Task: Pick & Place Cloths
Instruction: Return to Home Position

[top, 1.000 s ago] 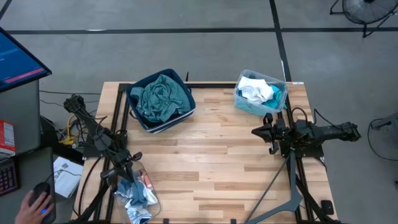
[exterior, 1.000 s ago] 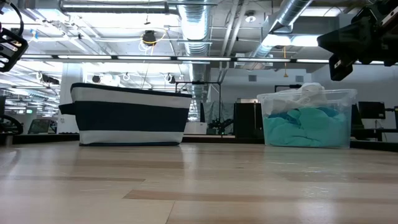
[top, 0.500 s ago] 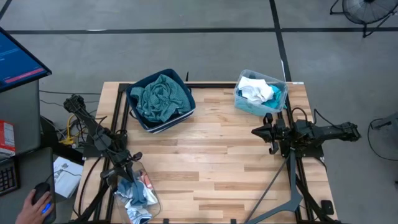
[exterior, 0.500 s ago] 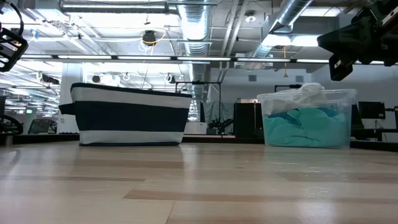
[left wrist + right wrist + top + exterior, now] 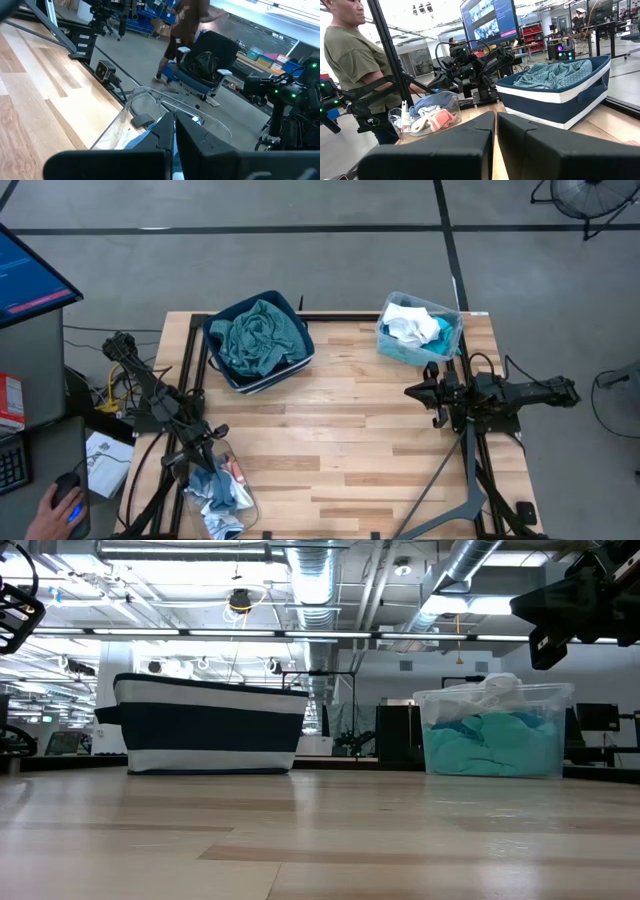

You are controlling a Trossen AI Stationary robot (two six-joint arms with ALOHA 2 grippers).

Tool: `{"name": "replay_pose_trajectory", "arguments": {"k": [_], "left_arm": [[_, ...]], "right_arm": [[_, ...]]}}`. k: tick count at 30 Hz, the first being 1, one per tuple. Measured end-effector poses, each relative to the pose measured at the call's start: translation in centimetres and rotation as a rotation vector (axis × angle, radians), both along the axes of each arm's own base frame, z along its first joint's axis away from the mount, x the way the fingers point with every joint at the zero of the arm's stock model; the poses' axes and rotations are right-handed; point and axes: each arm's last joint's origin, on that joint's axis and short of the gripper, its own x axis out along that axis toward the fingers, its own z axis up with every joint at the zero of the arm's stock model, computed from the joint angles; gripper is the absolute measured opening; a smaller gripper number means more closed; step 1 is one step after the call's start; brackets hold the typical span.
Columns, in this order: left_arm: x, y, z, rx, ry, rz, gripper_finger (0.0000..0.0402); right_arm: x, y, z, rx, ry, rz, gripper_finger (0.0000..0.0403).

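Observation:
A teal-green dotted cloth (image 5: 258, 338) lies bunched in the dark blue bin (image 5: 210, 730) at the table's far left. White (image 5: 410, 325) and turquoise cloths fill a clear tub (image 5: 495, 735) at the far right. Another clear tub (image 5: 222, 500) at the near-left corner holds light blue and white cloths and a coral sock (image 5: 442, 119). My left gripper (image 5: 212, 436) hangs shut above that tub's far rim, raised off the table. My right gripper (image 5: 410, 391) hangs shut, raised, near the right edge and points toward the left.
Bare wood (image 5: 340, 430) spreads between the bin, the tubs and both arms. A person's hand (image 5: 55, 505) rests on a mouse off the table's left side. A person (image 5: 350, 50) stands beyond the left arm; another (image 5: 185, 20) walks farther off in the room.

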Motion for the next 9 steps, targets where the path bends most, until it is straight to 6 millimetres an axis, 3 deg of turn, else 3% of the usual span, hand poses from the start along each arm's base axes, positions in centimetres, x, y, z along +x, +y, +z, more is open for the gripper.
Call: {"name": "replay_pose_trajectory", "arguments": {"k": [9], "left_arm": [[0.00, 0.00, 0.03, -0.002, -0.003, 0.000, 0.0002]], "right_arm": [[0.00, 0.00, -0.01, 0.000, 0.001, 0.000, 0.0017]]}}
